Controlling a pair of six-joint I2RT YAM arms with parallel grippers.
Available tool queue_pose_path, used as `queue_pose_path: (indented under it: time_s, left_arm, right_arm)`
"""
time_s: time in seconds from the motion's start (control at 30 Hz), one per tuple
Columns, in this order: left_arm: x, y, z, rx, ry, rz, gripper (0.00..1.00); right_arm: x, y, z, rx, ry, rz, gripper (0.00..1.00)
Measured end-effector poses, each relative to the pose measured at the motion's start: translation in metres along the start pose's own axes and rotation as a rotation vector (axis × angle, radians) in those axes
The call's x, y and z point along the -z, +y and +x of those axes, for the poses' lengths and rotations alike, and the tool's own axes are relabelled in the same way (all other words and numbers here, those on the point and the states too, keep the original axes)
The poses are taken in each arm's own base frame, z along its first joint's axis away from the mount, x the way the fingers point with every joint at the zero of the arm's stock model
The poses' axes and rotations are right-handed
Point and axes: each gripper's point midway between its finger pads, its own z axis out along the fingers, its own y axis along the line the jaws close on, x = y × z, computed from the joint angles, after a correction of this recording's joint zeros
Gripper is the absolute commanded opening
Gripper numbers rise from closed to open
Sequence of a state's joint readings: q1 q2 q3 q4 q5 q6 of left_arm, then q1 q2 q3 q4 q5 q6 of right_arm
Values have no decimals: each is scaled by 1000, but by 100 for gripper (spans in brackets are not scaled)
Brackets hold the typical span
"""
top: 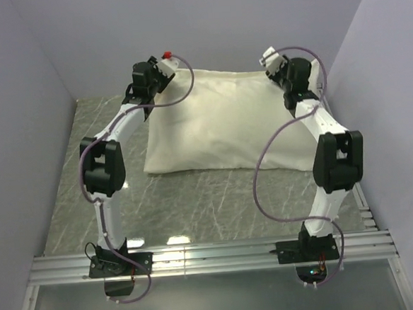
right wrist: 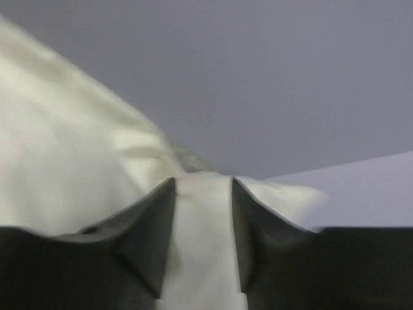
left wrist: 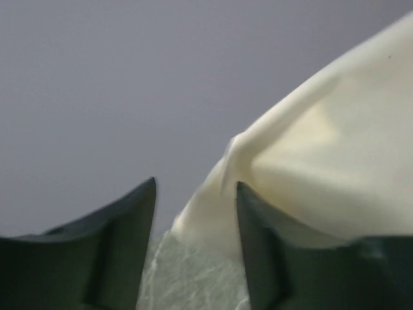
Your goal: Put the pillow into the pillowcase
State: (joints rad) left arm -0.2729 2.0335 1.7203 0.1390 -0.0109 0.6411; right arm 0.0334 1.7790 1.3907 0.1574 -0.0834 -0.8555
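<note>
Surveying from the top external view: one pillowcase, cream and plumply filled, has its far edge up in the air, well above the table. No bare white cushion shows anywhere, so the pillow is judged to be wholly inside it. Two arms reach to its two far corners, the left gripper at the far-left corner and the right gripper at the far-right. The placing suits drawing the closed end snug over the filling, or letting it go afterwards. Left wrist view: the left gripper has two fingers parted. One pointed corner of the pillowcase reaches into the gap between the two fingers, unpinched, above the table. Right wrist view: the right gripper has two fingers with one band of the pillowcase filling the gap from side to side. Whether they press the cloth or merely flank it cannot be told. Count: pillowcases one, pillows none exposed, arms two, grippers two, fingers four.
</note>
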Motion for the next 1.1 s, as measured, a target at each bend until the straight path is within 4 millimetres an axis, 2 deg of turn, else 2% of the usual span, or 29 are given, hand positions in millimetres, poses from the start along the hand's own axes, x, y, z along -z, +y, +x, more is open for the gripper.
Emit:
queue_pose_path:
  time_s: [0.03, 0.1, 0.17, 0.23, 0.27, 0.4, 0.57, 0.6, 0.7, 0.83, 0.93, 1.1]
  left_arm:
    - [-11, 8, 4, 14, 5, -30, 68]
    - [-20, 19, 13, 33, 21, -73, 81]
    - [-18, 33, 25, 45, 50, -106, 90]
    - [-12, 48, 27, 64, 54, -134, 91]
    - [-7, 59, 26, 77, 53, -152, 99]
    - [32, 95, 12, 147, 38, -186, 99]
    - [116, 134, -29, 305, -31, -180, 99]
    - [134, 138, -38, 341, -46, -179, 99]
    - [182, 131, -60, 447, -71, -128, 99]
    - [224, 91, -71, 567, -43, 33, 100]
    - [240, 55, -54, 634, 43, 138, 99]
    - [261, -11, 13, 708, 265, 247, 99]
  right_arm:
    - [-14, -13, -3, 3, 15, 50, 64]
    - [-31, -44, -14, -5, 22, 157, 69]
    - [-30, -63, -23, -22, 26, 213, 71]
    - [-18, -82, -36, -41, 16, 257, 73]
    - [-9, -89, -42, -53, 11, 269, 73]
    - [40, -113, -68, -90, -28, 303, 79]
    - [119, -124, -95, -143, -75, 291, 84]
    - [133, -124, -99, -159, -84, 283, 89]
    - [168, -112, -102, -208, -85, 218, 90]
    - [200, -77, -92, -297, -43, 84, 90]
    - [222, -39, -79, -388, -3, -46, 90]
    - [261, 46, -37, -545, 115, -251, 91]
